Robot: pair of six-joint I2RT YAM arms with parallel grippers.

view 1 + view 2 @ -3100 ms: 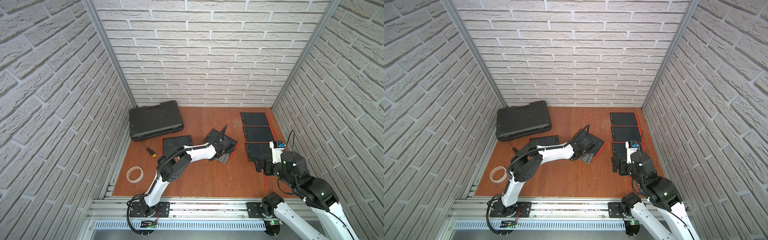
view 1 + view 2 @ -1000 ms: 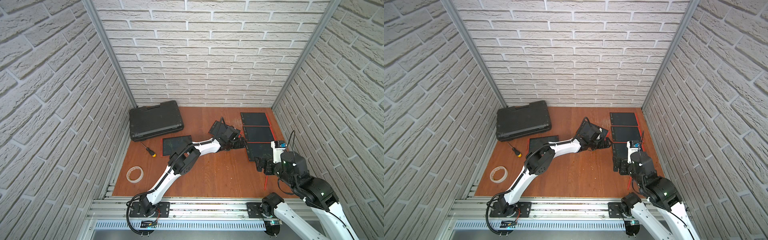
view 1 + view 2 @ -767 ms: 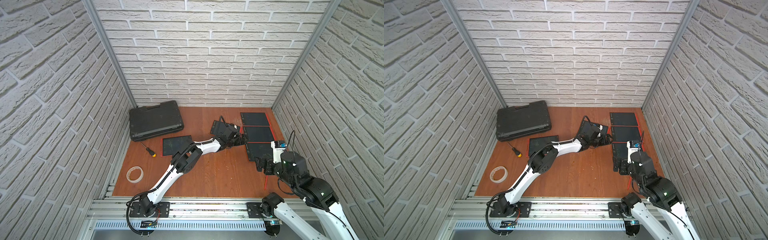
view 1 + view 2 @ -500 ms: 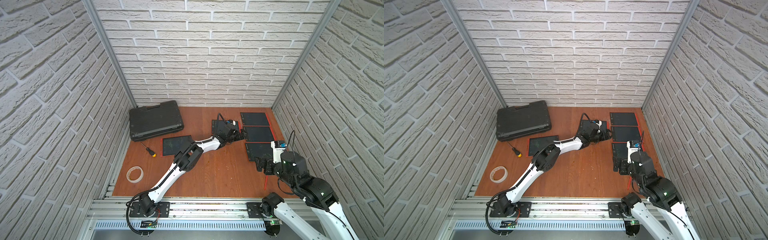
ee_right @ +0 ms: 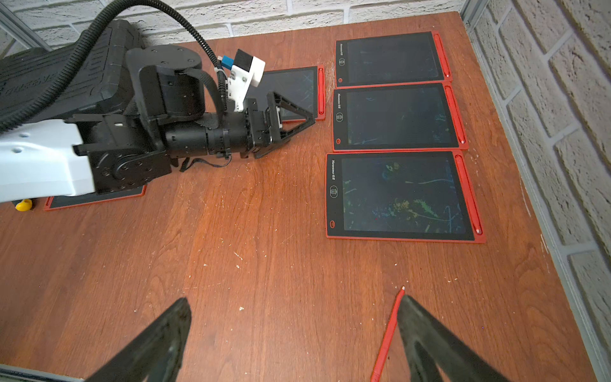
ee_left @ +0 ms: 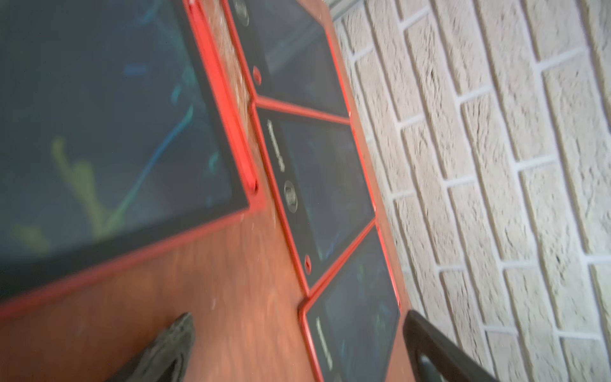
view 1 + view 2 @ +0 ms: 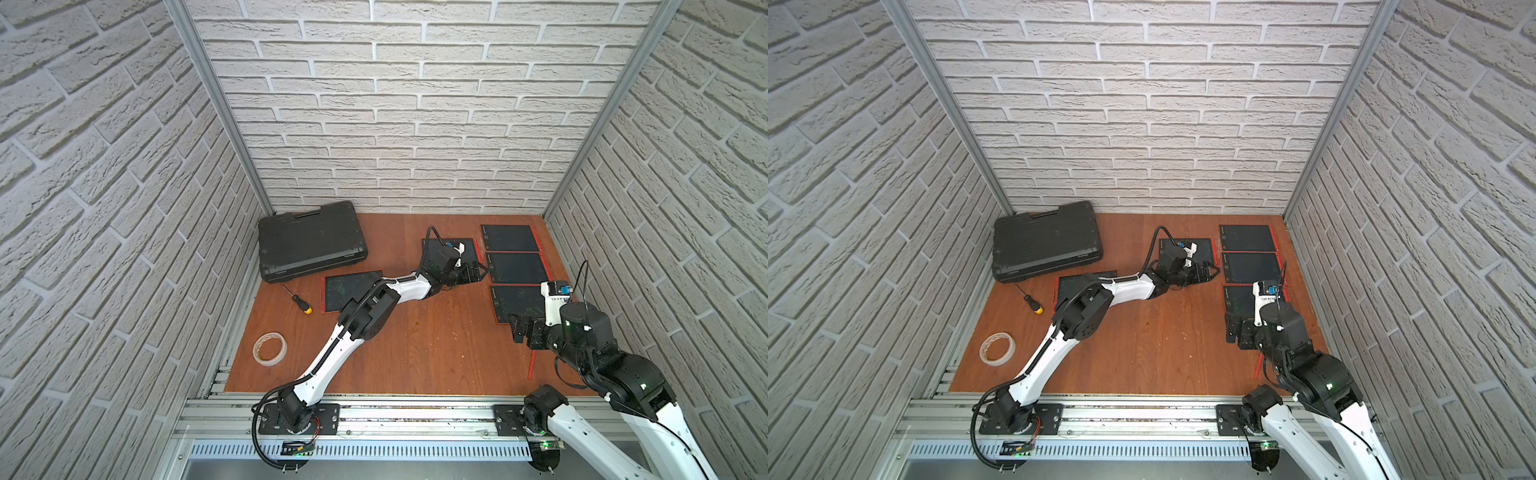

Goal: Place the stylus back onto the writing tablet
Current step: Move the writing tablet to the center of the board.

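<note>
A loose red stylus (image 5: pixel 388 334) lies on the wooden table just inside one finger (image 5: pixel 426 334) of my right gripper (image 5: pixel 294 301), which hangs open and empty near the front right; both top views show it (image 7: pixel 532 365) (image 7: pixel 1257 368). Three red-framed writing tablets (image 5: pixel 393 195) lie in a column along the right wall, each with a stylus in its edge slot. A fourth tablet (image 5: pixel 294 89) lies beside the column. My left gripper (image 7: pixel 469 274) stands open over its near corner, holding nothing. Another tablet (image 7: pixel 349 291) lies at the left, partly under my left arm.
A black case (image 7: pixel 309 241) sits at the back left. A screwdriver with a yellow handle end (image 7: pixel 297 299) and a tape roll (image 7: pixel 270 349) lie near the left edge. Brick walls close the back and both sides. A metal rail (image 7: pixel 415 411) runs along the front.
My left arm has reached farther back and right. The tablet at its gripper has turned from tilted to square beside the column. The right arm and loose stylus have not moved.
</note>
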